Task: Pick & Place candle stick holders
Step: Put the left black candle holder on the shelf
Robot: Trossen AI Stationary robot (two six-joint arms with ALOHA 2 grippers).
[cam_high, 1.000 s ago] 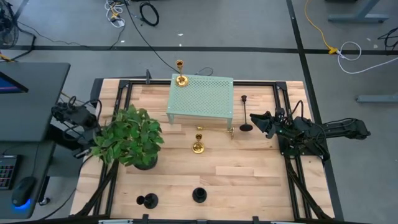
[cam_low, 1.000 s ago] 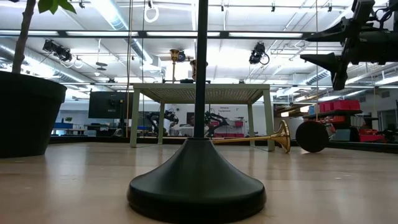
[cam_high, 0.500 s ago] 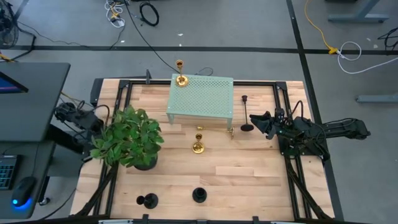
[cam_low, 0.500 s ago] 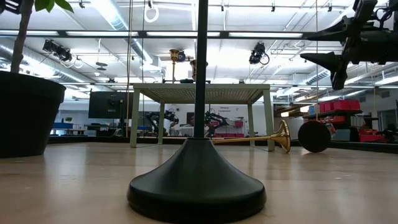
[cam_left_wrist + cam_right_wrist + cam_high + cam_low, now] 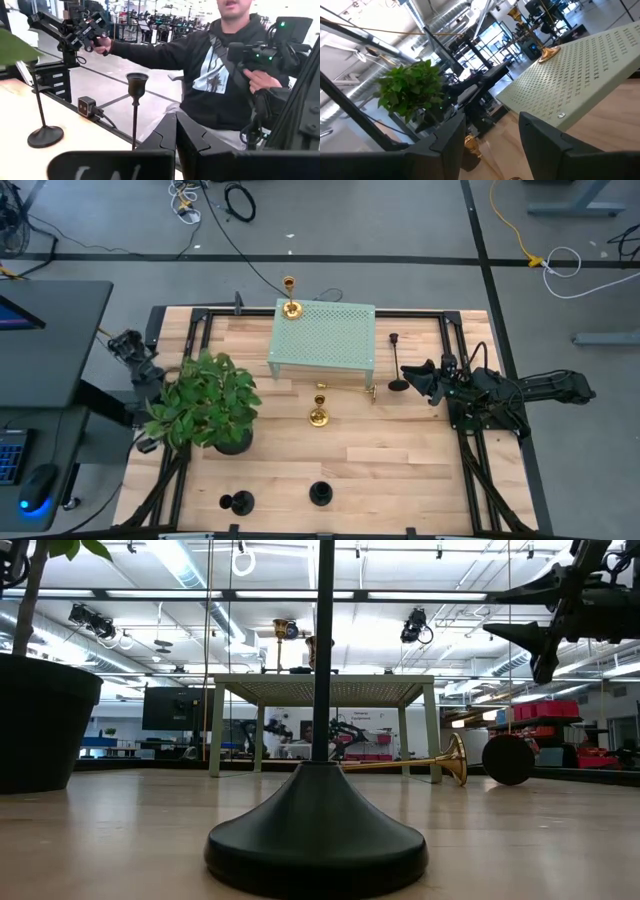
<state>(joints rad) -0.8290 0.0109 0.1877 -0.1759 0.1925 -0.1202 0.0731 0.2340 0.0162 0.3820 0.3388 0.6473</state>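
The right hand (image 5: 413, 374) hovers released, empty, beside a black holder (image 5: 396, 385) at the table's (image 5: 400, 470) right edge. Gold holders: one on the stand (image 5: 325, 335), one upright before it (image 5: 319, 416). The left hand (image 5: 122, 343), clenched, lowers beside the plant (image 5: 205, 400).

Bright, even overhead light; soft shadows; near black holder base (image 5: 316, 830) slightly blurred

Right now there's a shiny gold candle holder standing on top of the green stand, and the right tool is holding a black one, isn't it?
Not quite. The high view shows the gold candle holder on the green stand, but the right tool is open and holds nothing; the black candle holder stands on the table beside it.
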